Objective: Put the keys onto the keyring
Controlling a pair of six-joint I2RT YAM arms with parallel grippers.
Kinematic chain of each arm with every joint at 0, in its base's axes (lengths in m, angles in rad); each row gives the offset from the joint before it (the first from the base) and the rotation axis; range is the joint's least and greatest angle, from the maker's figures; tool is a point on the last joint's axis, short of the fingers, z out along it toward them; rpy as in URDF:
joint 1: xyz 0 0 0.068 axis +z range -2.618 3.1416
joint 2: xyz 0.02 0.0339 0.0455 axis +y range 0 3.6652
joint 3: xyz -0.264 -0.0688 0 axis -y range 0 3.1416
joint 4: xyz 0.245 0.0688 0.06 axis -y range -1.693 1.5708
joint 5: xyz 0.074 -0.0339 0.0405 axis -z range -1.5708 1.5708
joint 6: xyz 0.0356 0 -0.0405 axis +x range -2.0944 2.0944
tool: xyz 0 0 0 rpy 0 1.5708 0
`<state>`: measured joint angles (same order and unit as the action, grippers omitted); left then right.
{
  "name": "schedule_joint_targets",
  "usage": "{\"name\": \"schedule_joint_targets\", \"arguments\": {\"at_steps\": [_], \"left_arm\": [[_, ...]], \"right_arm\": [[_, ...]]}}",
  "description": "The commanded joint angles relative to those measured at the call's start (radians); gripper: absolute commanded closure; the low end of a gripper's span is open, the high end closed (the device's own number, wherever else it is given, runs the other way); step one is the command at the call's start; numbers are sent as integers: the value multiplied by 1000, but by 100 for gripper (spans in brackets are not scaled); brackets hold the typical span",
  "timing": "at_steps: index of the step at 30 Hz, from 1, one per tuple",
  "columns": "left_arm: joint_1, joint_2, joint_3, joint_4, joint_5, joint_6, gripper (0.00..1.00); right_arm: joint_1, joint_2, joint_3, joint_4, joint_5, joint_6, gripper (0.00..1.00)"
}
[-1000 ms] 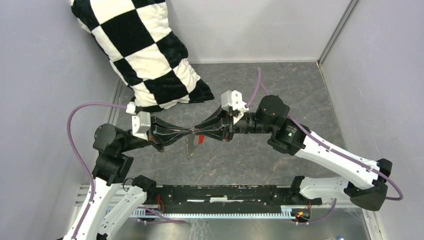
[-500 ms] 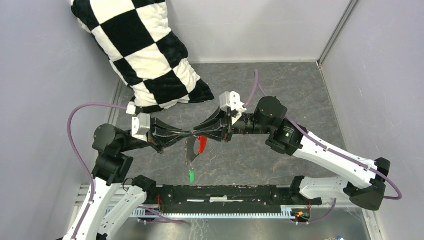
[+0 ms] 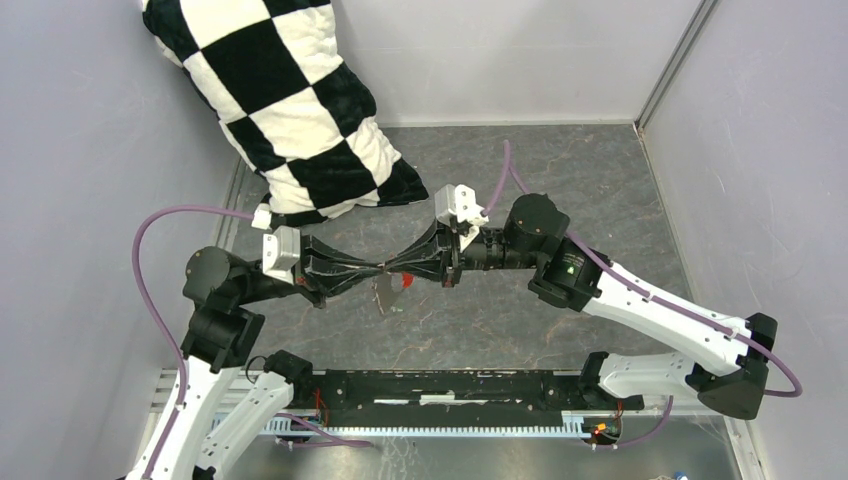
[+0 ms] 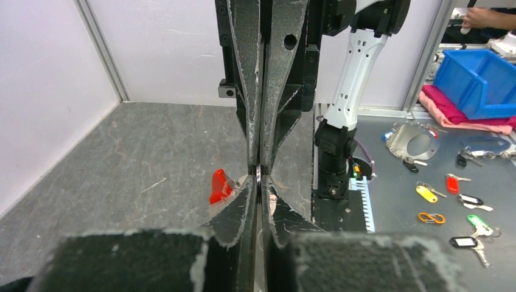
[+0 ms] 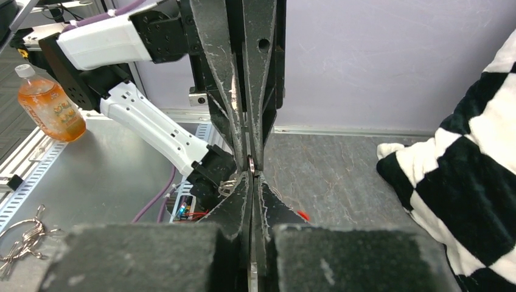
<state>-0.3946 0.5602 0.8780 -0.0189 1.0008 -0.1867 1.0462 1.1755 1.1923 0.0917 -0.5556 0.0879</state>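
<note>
My left gripper (image 3: 378, 268) and right gripper (image 3: 394, 267) meet tip to tip above the middle of the grey table (image 3: 560, 180). Both are shut. The keyring (image 4: 258, 175) shows edge-on as a thin silver ring pinched exactly where the two pairs of tips touch; it appears the same way in the right wrist view (image 5: 251, 163). A small silver key (image 5: 230, 184) dangles beside my right fingertips. A red piece (image 3: 403, 279) (image 4: 219, 186) hangs just under the tips; I cannot tell whether it is the key head or the tag. A flat grey piece (image 3: 383, 296) droops below.
A black-and-white checked pillow (image 3: 290, 110) leans in the far left corner, close behind the left arm. Purple walls close the table's left, back and right. Beyond the table lie a blue bin (image 4: 481, 73), loose keys and tags (image 4: 462, 201) and an orange bottle (image 5: 48, 106).
My right gripper has closed fully and its arm has edged left. The red and green tags, hanging low half a second ago, have swung back up under the tips.
</note>
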Motion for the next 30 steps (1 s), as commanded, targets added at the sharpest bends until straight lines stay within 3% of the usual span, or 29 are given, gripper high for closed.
{"name": "schedule_joint_targets", "arguments": {"at_steps": [1, 3, 5, 7, 10, 15, 30], "left_arm": [[-1, 9, 92, -168, 45, 158, 80], [0, 32, 141, -314, 51, 314, 49], [-1, 63, 196, -475, 55, 472, 39], [-1, 98, 250, -595, 45, 585, 36], [-1, 154, 297, -716, 43, 692, 38], [-1, 207, 295, -735, 0, 733, 46], [0, 276, 323, -744, 83, 684, 71]], "right_arm": [[0, -10, 44, -86, 68, -54, 100], [0, 5, 101, -208, 102, -102, 100], [0, 29, 159, -320, 123, -145, 100], [-1, 49, 204, -404, 130, -171, 100], [0, 56, 223, -444, 128, -182, 100], [3, 70, 235, -461, 105, -186, 100], [39, 157, 357, -589, 145, -233, 100]]}}
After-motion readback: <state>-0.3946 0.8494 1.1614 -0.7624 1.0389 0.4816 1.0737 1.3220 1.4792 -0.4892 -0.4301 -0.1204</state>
